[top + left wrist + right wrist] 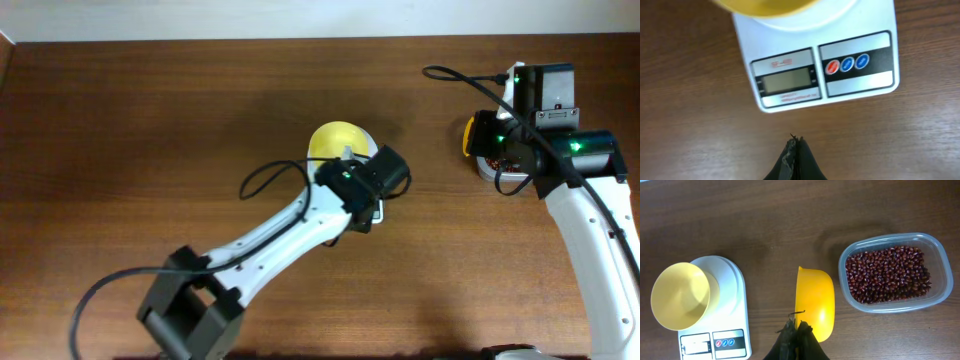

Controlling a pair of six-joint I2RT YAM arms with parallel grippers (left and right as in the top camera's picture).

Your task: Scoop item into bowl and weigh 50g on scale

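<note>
Empty bowl [680,295] is on the scale [737,297], our left gripper [794,145] pinched together at its front, right gripper [796,327] clamping the scoop [815,302] off to its side, so next we dig into the beans [887,272].

The bowl [680,296] stands on the scale [732,325], toward its rear; the scale rests on the table [765,220]; well to its right sits the tub [940,255], the beans [887,274] inside; the scoop [815,302], in the right gripper [796,327], sits between scale and tub.
</note>
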